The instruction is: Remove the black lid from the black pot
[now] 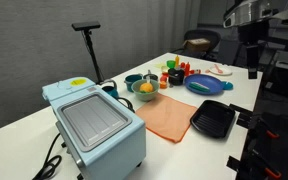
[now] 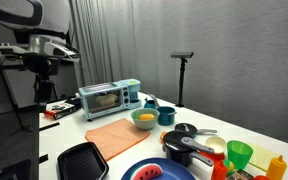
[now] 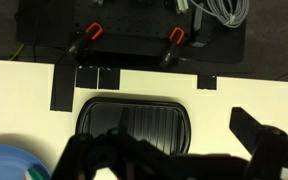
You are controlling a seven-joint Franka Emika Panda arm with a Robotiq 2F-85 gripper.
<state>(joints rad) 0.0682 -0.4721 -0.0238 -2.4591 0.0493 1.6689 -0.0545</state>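
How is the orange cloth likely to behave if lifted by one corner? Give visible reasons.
The orange cloth lies thin and flat on the table, so it would probably droop limply. It looks light, so a push would likely bunch or slide it, not roll it.

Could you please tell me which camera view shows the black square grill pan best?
An exterior view, where the grill pan lies whole and uncovered beside the orange cloth. In an exterior view the pan sits low at the frame's edge. The wrist view is closest, but gripper fingers cover its near side.
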